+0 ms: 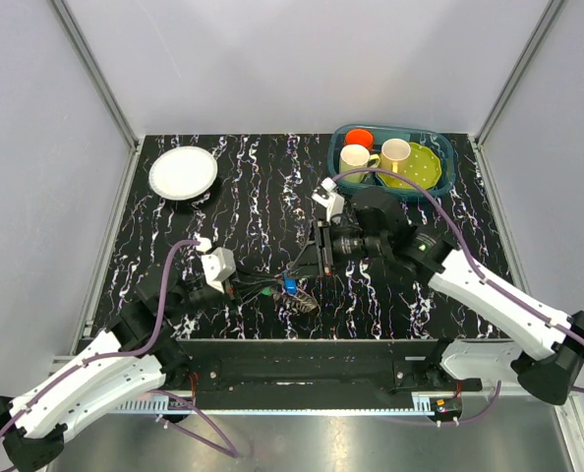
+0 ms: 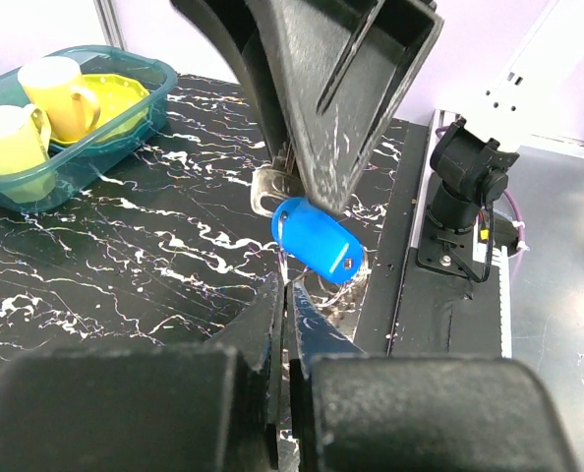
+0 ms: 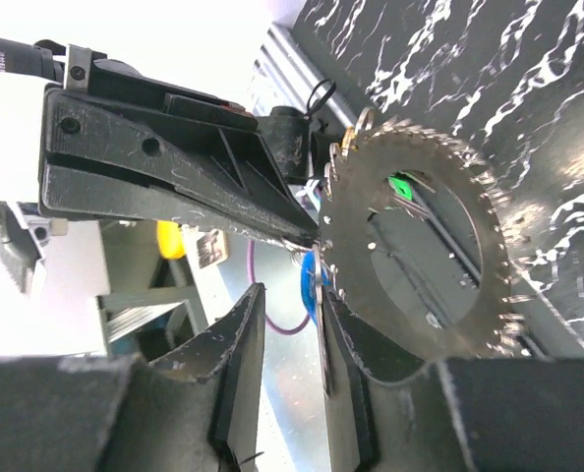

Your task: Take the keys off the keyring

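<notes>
Far left at the back: a round white plate (image 1: 183, 173), smooth and shallow, on the black tabletop (image 1: 262, 187) veined white like marble. Nearer the front edge, the left gripper (image 2: 283, 295), matte black plastic, wedge-shaped fingers a small gap apart at the rim of the keys (image 3: 420, 246). Just right of it, those keys: thin grey-silver metal blades fanned into a toothed disc with an open middle, like a gear, between the two grippers near the table's front edge. A glossy blue rounded head (image 2: 317, 239) and a small green tag (image 3: 400, 185) among them. Wire of the keyring not told apart from the blades. Next, the right gripper (image 3: 290, 310), scuffed black fingers a narrow slot apart, one key edge-on in the slot; clamped or merely beside it, impossible to tell. Far right at the back, a translucent teal basket (image 1: 447, 167) with two pale yellow mugs (image 1: 355, 157) and a yellow-green plate (image 1: 420, 172).
</notes>
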Available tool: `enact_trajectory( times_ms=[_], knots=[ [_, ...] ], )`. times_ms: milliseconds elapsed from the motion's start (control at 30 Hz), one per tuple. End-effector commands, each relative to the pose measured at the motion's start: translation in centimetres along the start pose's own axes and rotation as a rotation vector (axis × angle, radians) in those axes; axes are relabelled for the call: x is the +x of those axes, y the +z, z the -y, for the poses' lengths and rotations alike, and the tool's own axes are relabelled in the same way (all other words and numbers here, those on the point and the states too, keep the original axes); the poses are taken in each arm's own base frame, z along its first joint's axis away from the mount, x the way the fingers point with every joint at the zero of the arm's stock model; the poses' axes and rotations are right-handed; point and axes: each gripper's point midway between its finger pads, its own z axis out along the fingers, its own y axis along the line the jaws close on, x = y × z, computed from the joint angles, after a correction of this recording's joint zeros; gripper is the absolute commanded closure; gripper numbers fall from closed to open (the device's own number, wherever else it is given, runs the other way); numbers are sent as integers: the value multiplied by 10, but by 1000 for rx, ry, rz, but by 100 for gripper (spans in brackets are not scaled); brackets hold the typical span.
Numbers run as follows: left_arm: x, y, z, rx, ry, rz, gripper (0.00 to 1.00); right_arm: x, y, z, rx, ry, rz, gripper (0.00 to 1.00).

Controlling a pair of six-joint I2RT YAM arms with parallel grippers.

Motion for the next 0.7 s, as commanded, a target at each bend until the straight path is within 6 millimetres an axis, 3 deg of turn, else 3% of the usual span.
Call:
enact_trajectory(
  times_ms=[0, 300, 667],
  knots=[
    [-39, 0, 9, 43, 40, 109, 100, -19, -24, 4, 79, -136, 153, 66],
    [-29, 2, 12, 65, 16, 59, 100, -24, -43, 8, 114, -279, 246, 59],
    [-21, 13, 4, 38, -33, -21, 100, -4, -28, 0, 43, -207, 145, 66]
  ],
)
